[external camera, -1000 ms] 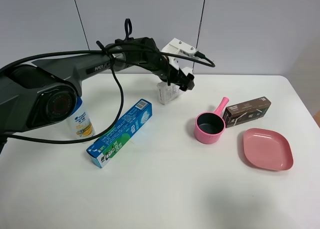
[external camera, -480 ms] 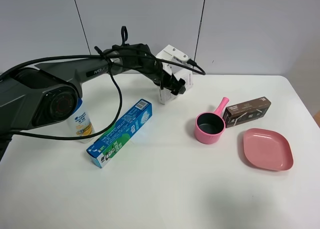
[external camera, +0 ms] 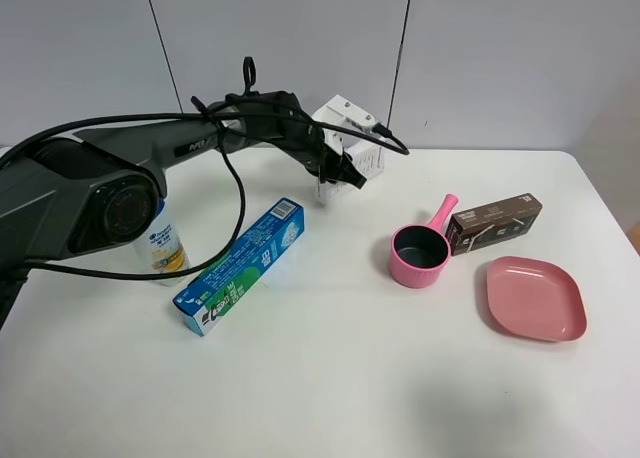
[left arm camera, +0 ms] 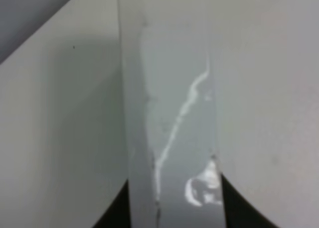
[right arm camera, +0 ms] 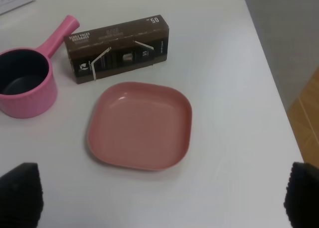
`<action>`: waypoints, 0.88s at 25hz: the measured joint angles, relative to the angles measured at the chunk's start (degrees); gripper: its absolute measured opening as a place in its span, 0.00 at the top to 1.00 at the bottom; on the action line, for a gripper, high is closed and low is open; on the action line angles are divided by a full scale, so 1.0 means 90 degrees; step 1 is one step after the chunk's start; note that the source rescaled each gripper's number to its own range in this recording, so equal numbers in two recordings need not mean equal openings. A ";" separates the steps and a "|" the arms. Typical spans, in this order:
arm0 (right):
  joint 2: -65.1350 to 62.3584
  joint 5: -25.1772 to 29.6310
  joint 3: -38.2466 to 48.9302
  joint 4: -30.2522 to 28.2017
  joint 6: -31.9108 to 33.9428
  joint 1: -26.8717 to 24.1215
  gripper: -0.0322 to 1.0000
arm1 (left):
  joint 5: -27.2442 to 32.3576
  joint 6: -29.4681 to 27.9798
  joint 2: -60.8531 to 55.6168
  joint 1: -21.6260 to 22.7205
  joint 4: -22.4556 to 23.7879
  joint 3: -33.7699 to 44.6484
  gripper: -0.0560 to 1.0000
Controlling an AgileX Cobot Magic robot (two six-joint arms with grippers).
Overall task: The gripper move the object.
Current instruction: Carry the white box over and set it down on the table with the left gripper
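Observation:
The white carton (external camera: 326,190) stands at the back of the table, near the middle. My left gripper (external camera: 337,166) reaches it from the left, and its black fingers are closed on the carton's upper part. In the left wrist view the carton (left arm camera: 169,113) fills the middle as a pale strip between the two dark fingertips, with the left gripper (left arm camera: 174,213) at its lower end. My right gripper (right arm camera: 162,198) is open wide and empty, hovering over the right side of the table. It is out of the exterior high view.
A long blue-green toothpaste box (external camera: 240,266) and a white bottle (external camera: 160,240) lie on the left. A pink saucepan (external camera: 418,253), a dark brown box (external camera: 495,222) and a pink plate (external camera: 535,298) are on the right. The table edge (right arm camera: 269,73) runs beside the plate.
My left gripper has moved down and a little left, closing on the white carton. The carton's foot has stayed at about the same spot. Nothing else has moved.

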 joint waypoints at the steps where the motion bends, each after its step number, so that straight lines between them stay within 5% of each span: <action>1: 0.0000 0.0000 0.0000 0.0000 0.0000 0.0000 0.00 | 0.0118 -0.0079 -0.0053 0.0000 0.0016 0.0000 0.94; 7: 0.0000 0.0000 0.0000 0.0000 0.0000 0.0000 0.00 | 0.0959 -0.0894 -0.1153 -0.0182 0.0339 0.0019 0.94; 13: 0.0000 0.0000 0.0000 0.0000 0.0000 0.0000 0.00 | 0.2510 -0.2979 -0.2503 -0.0174 0.1166 0.0004 0.94; 16: 0.0000 0.0000 0.0000 0.0000 0.0000 0.0000 0.00 | 0.3394 -0.3991 -0.2968 0.0096 0.1713 0.0004 0.94; 22: 0.0000 0.0000 0.0000 0.0000 0.0000 0.0000 0.00 | 0.4355 -0.4230 -0.3661 0.1220 0.2184 0.0108 0.94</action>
